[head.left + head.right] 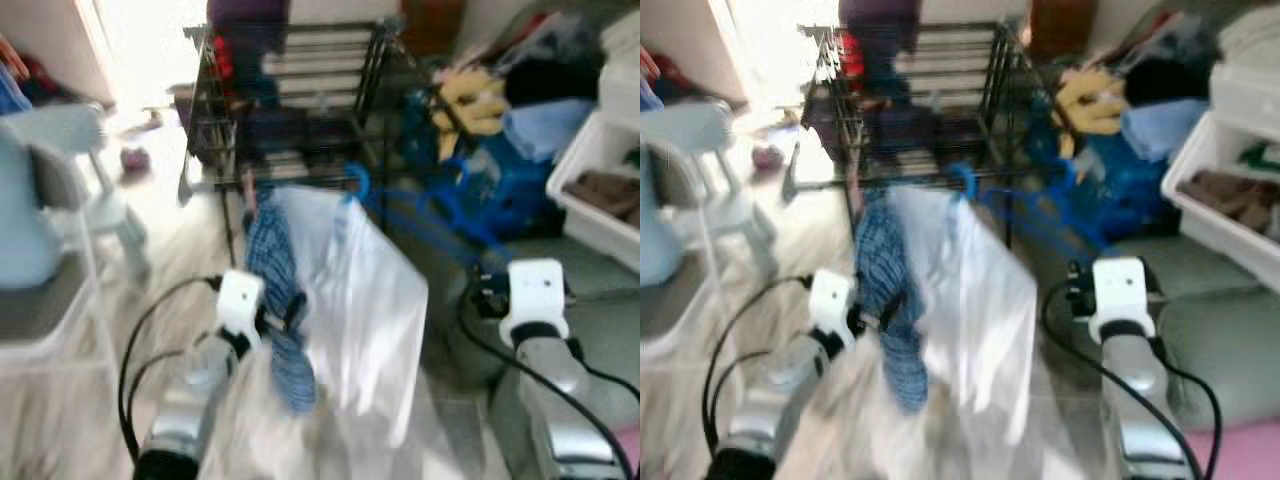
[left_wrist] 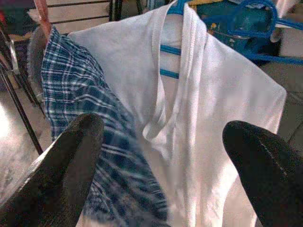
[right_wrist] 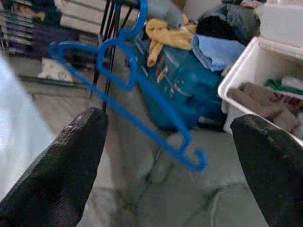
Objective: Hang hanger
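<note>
Both pincers spread wide, holding nothing; white bin (image 1: 600,190) holds folded brown cloth (image 1: 608,192).

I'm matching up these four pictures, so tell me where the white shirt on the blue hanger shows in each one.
Left eye view: white shirt at center, hanging from the drying rack.
Right eye view: center, slightly left.
Left wrist view: center and right side.
Right wrist view: a white blur at one edge, likely the shirt.
Shared landmark: plaid garment beside it.
</note>
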Motion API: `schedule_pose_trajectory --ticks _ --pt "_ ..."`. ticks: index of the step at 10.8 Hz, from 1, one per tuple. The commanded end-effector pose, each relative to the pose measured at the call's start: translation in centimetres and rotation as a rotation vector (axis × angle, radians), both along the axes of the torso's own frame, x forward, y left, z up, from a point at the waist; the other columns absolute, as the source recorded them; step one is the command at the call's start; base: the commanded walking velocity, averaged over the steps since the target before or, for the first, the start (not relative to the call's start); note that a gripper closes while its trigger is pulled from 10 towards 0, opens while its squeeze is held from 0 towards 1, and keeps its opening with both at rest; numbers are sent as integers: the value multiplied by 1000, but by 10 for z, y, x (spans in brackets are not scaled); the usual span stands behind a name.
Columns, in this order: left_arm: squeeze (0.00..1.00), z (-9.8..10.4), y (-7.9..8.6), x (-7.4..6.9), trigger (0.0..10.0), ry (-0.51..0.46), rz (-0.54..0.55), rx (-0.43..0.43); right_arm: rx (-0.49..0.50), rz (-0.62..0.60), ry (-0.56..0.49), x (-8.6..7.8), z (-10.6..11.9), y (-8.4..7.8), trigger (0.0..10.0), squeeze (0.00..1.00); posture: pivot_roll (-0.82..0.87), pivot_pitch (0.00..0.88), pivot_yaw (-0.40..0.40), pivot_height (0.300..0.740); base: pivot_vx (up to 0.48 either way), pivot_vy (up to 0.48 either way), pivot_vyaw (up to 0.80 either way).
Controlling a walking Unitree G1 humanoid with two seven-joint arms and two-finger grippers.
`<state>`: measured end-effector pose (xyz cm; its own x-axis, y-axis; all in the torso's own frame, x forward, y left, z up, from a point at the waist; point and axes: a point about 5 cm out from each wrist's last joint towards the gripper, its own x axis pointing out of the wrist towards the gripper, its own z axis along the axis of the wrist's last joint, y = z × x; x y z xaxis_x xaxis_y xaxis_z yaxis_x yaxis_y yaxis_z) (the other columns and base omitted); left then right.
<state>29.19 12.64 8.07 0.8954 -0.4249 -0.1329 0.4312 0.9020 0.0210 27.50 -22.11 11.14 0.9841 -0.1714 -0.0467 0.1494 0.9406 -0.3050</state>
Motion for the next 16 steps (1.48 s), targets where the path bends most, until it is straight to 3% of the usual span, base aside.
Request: schedule_pose_trajectory --ticks 1,3,4,5,7,8,10,12,16 --pt "0 6 7 1 10000 -25 18 16 9 16 0 4 0 2 10000 1000 -127 0 12 740 -352 0 0" --pt "0 6 28 -2 10000 -31 73 61 24 26 -11 15 1 6 10000 1000 -105 0 13 740 -347 0 0" --pt "0 5 35 -3 10000 -37 93 90 42 38 -17 21 1 11 10000 102 -84 0 17 740 -337 0 0" --pt "0 4 38 -3 10000 -46 97 117 57 54 -25 25 1 16 10000 0 -77 0 21 740 -337 0 0" --pt "0 5 39 -2 10000 -60 96 164 118 90 -50 35 5 25 10000 0 -51 0 50 740 -336 0 0" --pt "0 4 48 0 10000 -63 126 191 174 120 -63 43 7 36 10000 0 -54 0 58 740 -315 0 0" --pt "0 4 45 2 10000 -81 136 170 166 201 -61 46 7 53 10000 0 -62 0 41 740 -122 0 0" --pt "0 5 43 -5 10000 -136 277 83 133 227 -33 35 -4 52 10000 0 -80 0 26 740 0 0 400" --pt "0 -7 50 -16 10000 -143 360 144 140 233 4 22 -18 49 10000 0 -93 0 30 740 0 0 800"
